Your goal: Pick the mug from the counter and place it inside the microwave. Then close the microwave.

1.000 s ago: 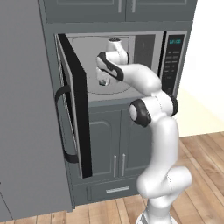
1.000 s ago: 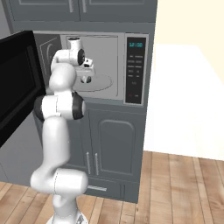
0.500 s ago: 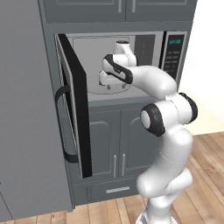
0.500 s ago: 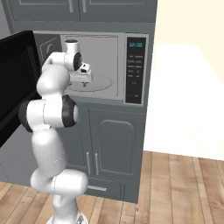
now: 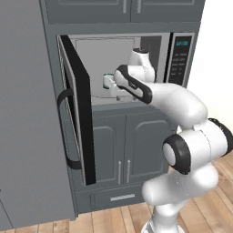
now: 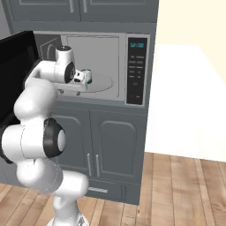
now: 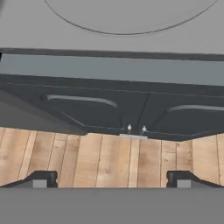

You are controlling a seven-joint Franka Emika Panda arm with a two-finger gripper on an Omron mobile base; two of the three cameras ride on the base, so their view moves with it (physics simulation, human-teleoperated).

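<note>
The microwave (image 5: 179, 59) (image 6: 137, 70) is open, its black door (image 5: 79, 123) (image 6: 13, 75) swung out to the left. Inside, the mug (image 5: 108, 82) (image 6: 87, 76), white with a teal rim, stands upright near the middle of the glass turntable (image 6: 101, 84) (image 7: 131, 17). My gripper (image 5: 116, 94) (image 6: 73, 88) (image 7: 112, 179) hangs at the front of the cavity, just before the mug, and points down. It is open and nothing is between its fingers. In the hand view I look over the microwave's front edge onto cabinets and floor. The counter is out of view.
A tall grey fridge (image 5: 27, 113) stands just left of the open door. Dark grey cabinet doors (image 5: 118, 145) (image 6: 106, 141) sit under the microwave, more cabinets above it. Wooden floor (image 6: 176, 185) lies in front, with a pale wall to the right.
The hand has drawn back from over the turntable to the cavity's front middle, and the elbow has swung out. The mug stays standing inside. The jaws stay wide.
</note>
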